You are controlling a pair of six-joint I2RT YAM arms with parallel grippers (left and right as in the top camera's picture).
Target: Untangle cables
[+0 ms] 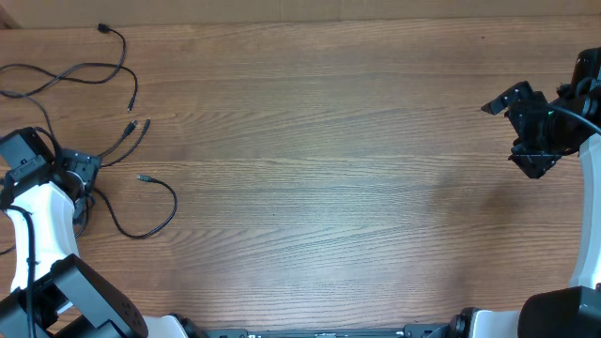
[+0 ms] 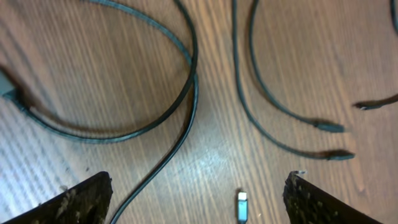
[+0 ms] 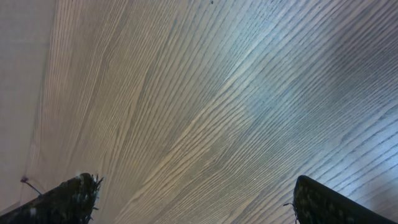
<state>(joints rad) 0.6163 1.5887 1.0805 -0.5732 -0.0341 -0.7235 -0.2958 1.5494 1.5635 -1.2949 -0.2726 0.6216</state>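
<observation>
Overhead: cables (image 1: pixel 175 205) lie as loose strands at the far left of the worktop (image 1: pixel 329 188). Left tool (image 1: pixel 83 172) sits just beside them; right tool (image 1: pixel 512 131) is at the right edge, well apart.
Left wrist: left tool fingers apart, above the strands and one plug end (image 2: pixel 242 206).
Right wrist: right tool fingers apart over wood grain.

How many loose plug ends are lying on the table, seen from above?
5 plug ends: one at top left, one just below it, two side by side beneath that, one lowest near the left arm, which may hide more.
</observation>
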